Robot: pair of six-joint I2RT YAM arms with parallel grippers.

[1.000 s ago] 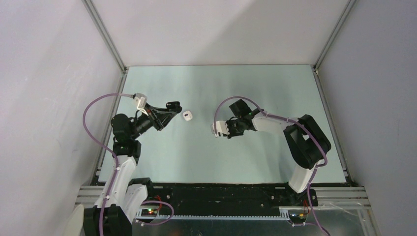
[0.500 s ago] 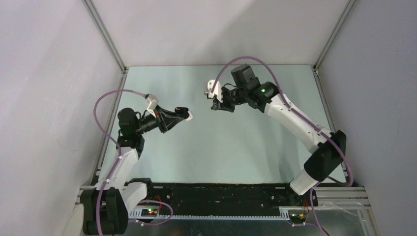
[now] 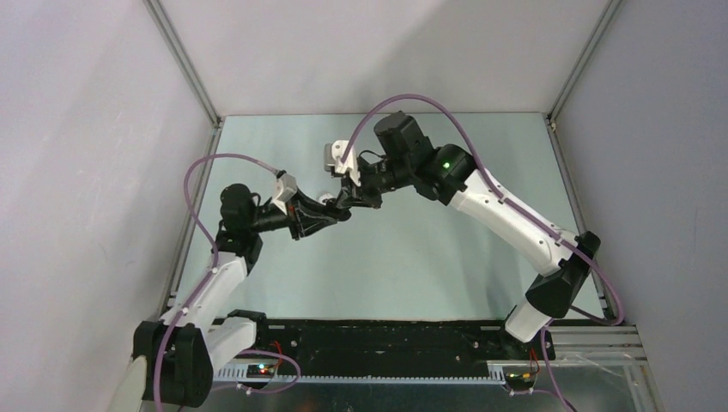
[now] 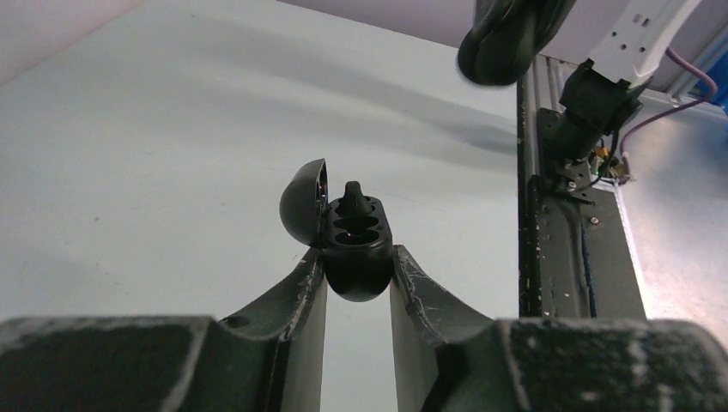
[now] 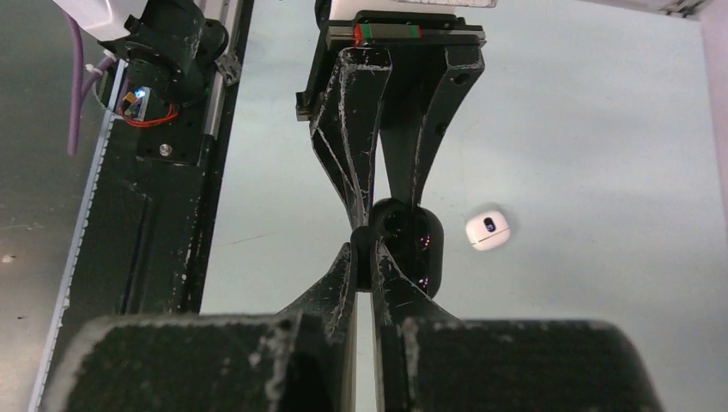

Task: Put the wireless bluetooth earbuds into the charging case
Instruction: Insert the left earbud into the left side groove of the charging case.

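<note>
Your left gripper (image 4: 358, 273) is clamped on the lower end of the black charging case (image 4: 356, 249), with the lid (image 4: 302, 202) swung open to one side. A black earbud (image 4: 352, 196) stands up out of the far socket, not flush with it. Your right gripper (image 5: 364, 253) has its tips pressed together, and in its own wrist view they sit right against the case's outline. There is a dark lump at those tips, but I cannot tell whether it is a second earbud or just the case behind them.

The main risk is the grip. The case is pinched only by its rounded bottom, so a push on the proud earbud that lands off-centre could pivot the case between the pads or squeeze it out. The earbud would then tip onto the table (image 4: 154, 154).

If you close the lid before that earbud is seated, it will likely jam or pop the earbud free. The two wrists are also very close, so a sideways correction could knock the lid. The white case (image 5: 488, 230) lies on the table, off to the side.
</note>
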